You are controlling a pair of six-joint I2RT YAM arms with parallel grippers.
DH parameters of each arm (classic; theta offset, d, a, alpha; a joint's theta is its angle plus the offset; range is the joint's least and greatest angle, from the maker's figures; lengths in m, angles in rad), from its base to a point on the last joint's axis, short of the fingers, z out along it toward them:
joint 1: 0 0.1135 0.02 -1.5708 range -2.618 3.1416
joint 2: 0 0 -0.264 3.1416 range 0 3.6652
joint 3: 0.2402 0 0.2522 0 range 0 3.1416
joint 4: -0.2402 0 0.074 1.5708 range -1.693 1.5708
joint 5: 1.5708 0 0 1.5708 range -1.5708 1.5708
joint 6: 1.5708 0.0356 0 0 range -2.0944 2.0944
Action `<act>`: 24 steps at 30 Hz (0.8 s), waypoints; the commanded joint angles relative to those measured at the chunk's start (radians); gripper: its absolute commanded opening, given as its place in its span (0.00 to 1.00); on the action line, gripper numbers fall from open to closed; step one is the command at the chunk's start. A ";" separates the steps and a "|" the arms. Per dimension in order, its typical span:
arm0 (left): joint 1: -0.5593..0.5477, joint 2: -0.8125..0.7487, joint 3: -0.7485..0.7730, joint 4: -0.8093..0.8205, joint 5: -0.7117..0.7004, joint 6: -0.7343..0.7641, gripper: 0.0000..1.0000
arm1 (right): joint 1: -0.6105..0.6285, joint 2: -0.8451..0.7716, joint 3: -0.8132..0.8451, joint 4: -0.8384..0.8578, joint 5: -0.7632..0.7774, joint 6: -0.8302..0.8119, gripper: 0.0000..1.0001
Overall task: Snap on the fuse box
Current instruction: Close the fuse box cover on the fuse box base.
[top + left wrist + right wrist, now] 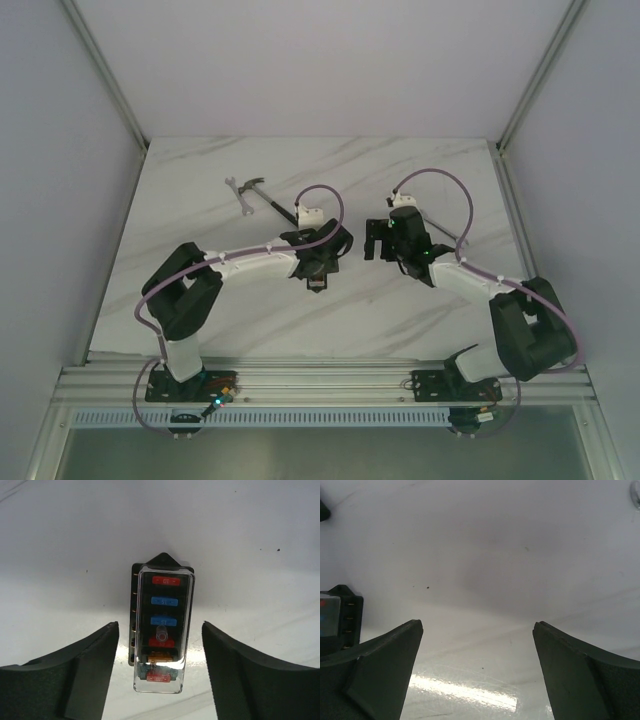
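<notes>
The fuse box lies on the white table, a black block under a clear cover, with red, blue and orange fuses showing through. My left gripper is open around it, and both fingers stand clear of its sides. In the top view the left gripper points down at mid-table with the fuse box just showing beneath it. The right gripper is open and empty over bare table, with the fuse box at its left edge. The right gripper hangs just right of the left one.
A black-handled hammer and a small wrench lie on the marble-patterned table behind the left arm. Grey walls and metal posts close in the table's sides and back.
</notes>
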 commanded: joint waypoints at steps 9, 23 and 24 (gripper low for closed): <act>0.019 -0.181 -0.090 0.104 0.080 0.087 0.83 | 0.001 -0.044 0.015 0.063 -0.370 0.100 0.87; 0.202 -0.286 -0.362 0.439 0.473 0.128 0.61 | 0.078 0.154 0.062 0.248 -0.647 0.286 0.49; 0.206 -0.278 -0.366 0.440 0.478 0.128 0.60 | 0.083 0.169 0.067 0.252 -0.651 0.289 0.47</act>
